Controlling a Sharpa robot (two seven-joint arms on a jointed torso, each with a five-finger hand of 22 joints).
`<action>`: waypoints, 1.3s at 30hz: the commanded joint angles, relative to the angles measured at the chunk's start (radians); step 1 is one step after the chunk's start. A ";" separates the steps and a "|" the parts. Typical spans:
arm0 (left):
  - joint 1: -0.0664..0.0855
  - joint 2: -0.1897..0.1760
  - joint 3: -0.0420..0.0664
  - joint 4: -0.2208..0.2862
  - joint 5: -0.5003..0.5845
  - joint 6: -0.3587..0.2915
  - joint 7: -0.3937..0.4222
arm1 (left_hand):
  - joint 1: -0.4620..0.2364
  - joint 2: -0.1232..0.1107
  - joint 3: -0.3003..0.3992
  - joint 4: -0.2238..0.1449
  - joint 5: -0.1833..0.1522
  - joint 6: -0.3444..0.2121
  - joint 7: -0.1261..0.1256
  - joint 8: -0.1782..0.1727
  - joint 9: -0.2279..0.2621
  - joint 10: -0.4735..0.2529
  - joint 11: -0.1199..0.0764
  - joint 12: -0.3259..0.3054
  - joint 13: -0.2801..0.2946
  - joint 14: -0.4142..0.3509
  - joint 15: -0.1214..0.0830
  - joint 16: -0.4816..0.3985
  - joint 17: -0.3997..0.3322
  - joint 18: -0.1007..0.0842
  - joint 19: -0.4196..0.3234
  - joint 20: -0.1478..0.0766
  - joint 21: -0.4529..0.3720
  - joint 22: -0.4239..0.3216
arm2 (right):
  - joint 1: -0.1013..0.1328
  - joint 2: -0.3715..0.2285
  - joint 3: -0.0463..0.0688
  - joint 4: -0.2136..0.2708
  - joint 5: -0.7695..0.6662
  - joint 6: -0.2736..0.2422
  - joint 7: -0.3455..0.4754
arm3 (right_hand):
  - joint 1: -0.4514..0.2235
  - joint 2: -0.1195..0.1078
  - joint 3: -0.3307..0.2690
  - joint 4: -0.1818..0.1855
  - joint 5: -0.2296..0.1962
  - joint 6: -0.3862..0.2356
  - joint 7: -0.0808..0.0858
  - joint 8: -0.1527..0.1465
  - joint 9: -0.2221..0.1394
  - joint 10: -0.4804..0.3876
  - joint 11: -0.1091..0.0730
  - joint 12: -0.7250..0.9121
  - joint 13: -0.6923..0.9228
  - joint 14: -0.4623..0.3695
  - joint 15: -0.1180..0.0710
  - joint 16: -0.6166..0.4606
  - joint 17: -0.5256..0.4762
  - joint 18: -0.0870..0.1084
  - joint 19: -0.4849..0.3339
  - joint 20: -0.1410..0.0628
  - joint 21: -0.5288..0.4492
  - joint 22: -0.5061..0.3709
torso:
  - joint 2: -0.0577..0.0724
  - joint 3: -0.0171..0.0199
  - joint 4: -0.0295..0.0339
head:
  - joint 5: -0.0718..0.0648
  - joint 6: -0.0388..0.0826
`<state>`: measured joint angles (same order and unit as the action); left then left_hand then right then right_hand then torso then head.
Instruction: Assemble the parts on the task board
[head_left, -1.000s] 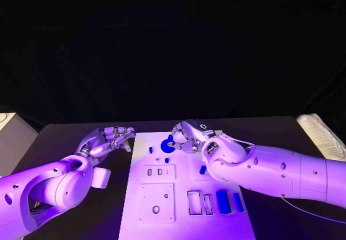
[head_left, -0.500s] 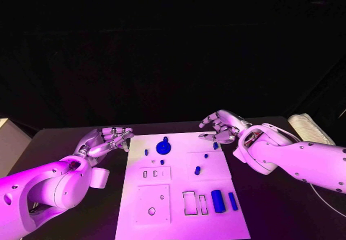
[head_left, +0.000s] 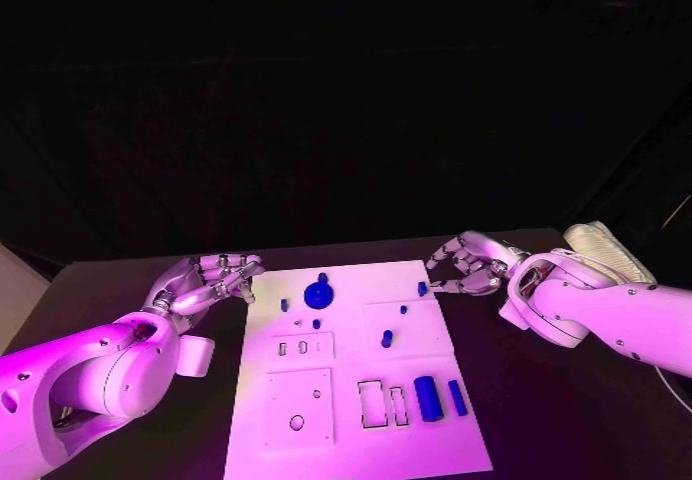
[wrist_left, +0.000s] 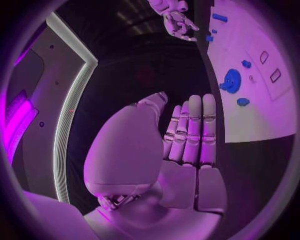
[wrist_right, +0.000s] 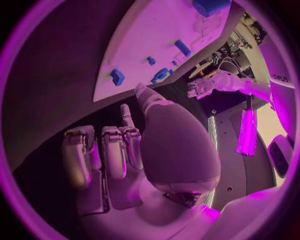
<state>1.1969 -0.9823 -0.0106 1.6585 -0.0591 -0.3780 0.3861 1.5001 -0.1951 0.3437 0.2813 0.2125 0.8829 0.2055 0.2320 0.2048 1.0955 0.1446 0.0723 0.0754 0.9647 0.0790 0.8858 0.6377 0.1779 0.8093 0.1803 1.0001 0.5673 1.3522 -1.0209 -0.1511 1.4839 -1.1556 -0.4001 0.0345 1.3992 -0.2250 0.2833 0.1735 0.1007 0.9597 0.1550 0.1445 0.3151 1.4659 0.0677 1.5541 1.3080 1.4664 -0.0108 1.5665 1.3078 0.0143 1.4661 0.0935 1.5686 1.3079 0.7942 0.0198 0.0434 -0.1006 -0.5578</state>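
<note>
Flanking the board (head_left: 361, 440), both hands sit off its far corners holding nothing.
Left hand (head_left: 209, 280) hovers above the table (head_left: 562, 420) by the board's far left corner, fingers curled in together; right hand (head_left: 469, 265) sits past the far right corner, fingers loosely bent and apart. Round blue part (head_left: 319, 294) lies near the far edge, smaller parts scattered mid-board, blue bar (head_left: 428, 397) near the front.

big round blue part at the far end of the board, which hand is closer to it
Left. The left hand sits just off the task board's left edge, level with the round blue part. The right hand is past the right edge, farther away.
</note>
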 joint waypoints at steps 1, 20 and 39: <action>0.000 0.002 0.000 0.001 -0.002 0.021 0.008 | 0.000 -0.006 0.007 0.000 -0.006 -0.005 0.000 -0.005 0.001 -0.007 0.002 -0.005 0.001 -0.007 0.002 0.005 -0.001 0.005 -0.007 0.002 0.005 0.001 | -0.005 0.013 -0.002 -0.026 -0.018 0.002 0.008 | 0.010 0.000 -0.003 -0.006 -0.004 -0.012 0.003 -0.008 -0.003 0.083 0.007 -0.009 0.242 0.104 0.008 0.004 0.263 -0.014 0.105 0.007 0.002 0.263 | 0.001 -0.0025 0.0015 | 0.001 -0.002; 0.000 -0.008 0.000 0.002 -0.007 0.022 0.007 | 0.002 -0.006 0.008 -0.001 -0.006 -0.005 -0.001 -0.005 0.002 -0.008 0.002 -0.004 0.001 -0.009 0.002 0.006 -0.002 0.005 -0.009 0.002 0.007 0.002 | -0.055 0.080 -0.007 -0.113 -0.018 -0.008 -0.007 | 0.021 0.008 -0.004 -0.010 -0.003 -0.022 0.008 -0.015 -0.007 0.079 0.014 -0.013 0.239 0.104 0.015 0.004 0.263 -0.014 0.105 0.015 0.002 0.263 | 0.001 -0.0040 0.0023 | -0.001 -0.008; 0.000 -0.011 0.000 0.000 -0.009 0.023 0.006 | 0.002 -0.006 0.008 -0.001 -0.006 -0.005 -0.001 -0.005 0.002 -0.008 0.002 -0.004 0.001 -0.009 0.002 0.006 -0.002 0.005 -0.009 0.002 0.007 0.002 | -0.070 0.110 -0.007 -0.128 -0.007 -0.030 -0.008 | 0.027 0.035 0.029 -0.012 -0.003 0.021 -0.001 0.003 -0.005 0.093 0.007 0.003 0.251 0.104 0.002 0.004 0.263 -0.014 0.105 0.007 0.002 0.263 | 0.000 -0.0029 0.0018 | 0.002 -0.015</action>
<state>1.1967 -0.9943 -0.0108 1.6571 -0.0619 -0.3732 0.3858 1.5001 -0.1951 0.3465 0.2785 0.2125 0.8829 0.2055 0.2320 0.2054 1.0955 0.1447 0.0723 0.0754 0.9612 0.0825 0.8858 0.6377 0.1778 0.8056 0.1840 1.0040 0.5680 1.2847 -0.9127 -0.1570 1.3556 -1.1588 -0.4314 0.0244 1.4236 -0.1993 0.3068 0.1619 0.1007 0.9753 0.1537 0.1428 0.3090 1.4661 0.0747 1.5505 1.3076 1.4665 -0.0036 1.5665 1.3075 0.0143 1.4662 0.1006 1.5686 1.3075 0.7948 0.0166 0.0449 -0.0984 -0.5726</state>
